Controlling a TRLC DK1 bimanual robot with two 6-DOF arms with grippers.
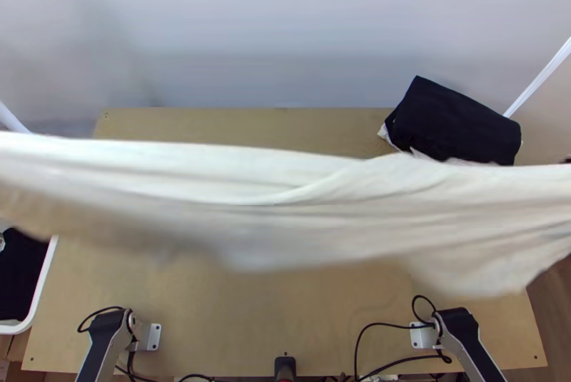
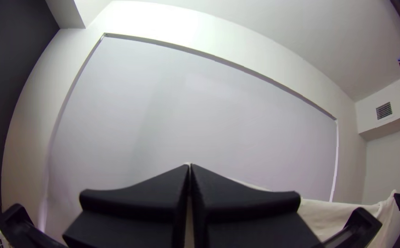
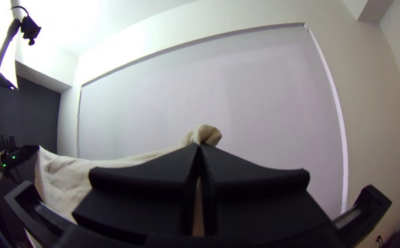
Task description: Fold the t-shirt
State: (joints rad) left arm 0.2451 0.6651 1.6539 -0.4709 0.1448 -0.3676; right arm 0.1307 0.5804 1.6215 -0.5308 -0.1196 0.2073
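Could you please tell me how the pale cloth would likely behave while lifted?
Probably floppy: the pale cloth hangs in soft creases between the left gripper and right gripper. It may swing, as its lower edge hangs free.

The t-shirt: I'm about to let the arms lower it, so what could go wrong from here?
The t-shirt is stretched wide; a hard pull might slip its small pinch in the left tool. Its lower edge hangs unevenly, so it could land creased. The dark bundle at the table's far right corner might get caught or covered.
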